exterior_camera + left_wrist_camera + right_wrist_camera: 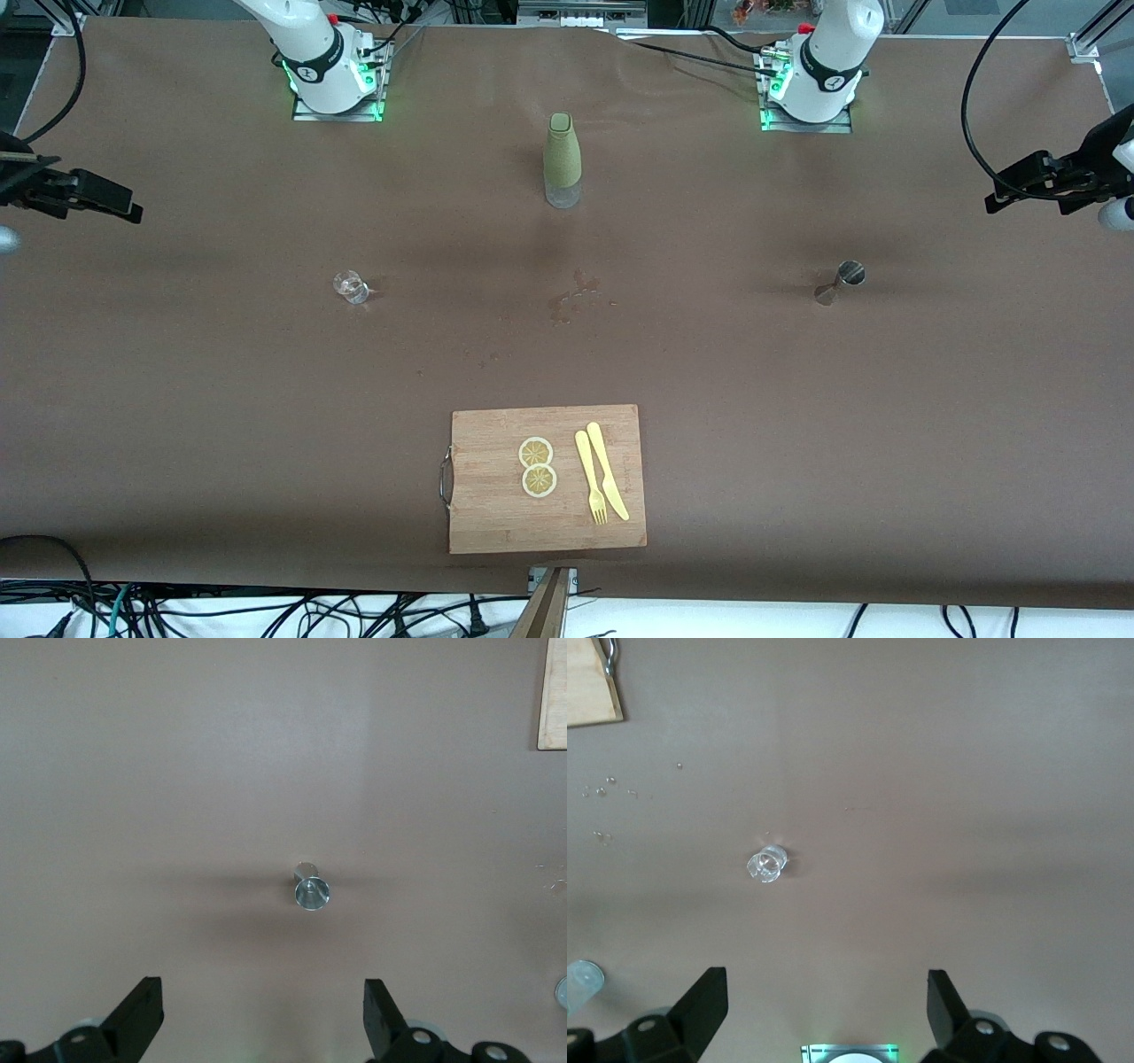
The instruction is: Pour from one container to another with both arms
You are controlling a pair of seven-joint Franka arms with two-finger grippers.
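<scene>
A small clear glass (352, 286) stands on the brown table toward the right arm's end. It shows well below my right gripper (824, 973), whose fingers are wide open and empty, high over the table; the glass (767, 865) is apart from them. A small metal measuring cup (842, 281) stands toward the left arm's end. My left gripper (261, 983) hangs high above that cup (311, 886), open and holding nothing. A tall bottle (563, 159) in a green sleeve stands between the two arm bases.
A wooden cutting board (478, 523) lies near the front camera's edge, carrying two lemon slices (537, 466), a yellow fork (589, 478) and a yellow knife (608, 470). Small droplets (571, 297) mark the table's middle. Cables run along the table edges.
</scene>
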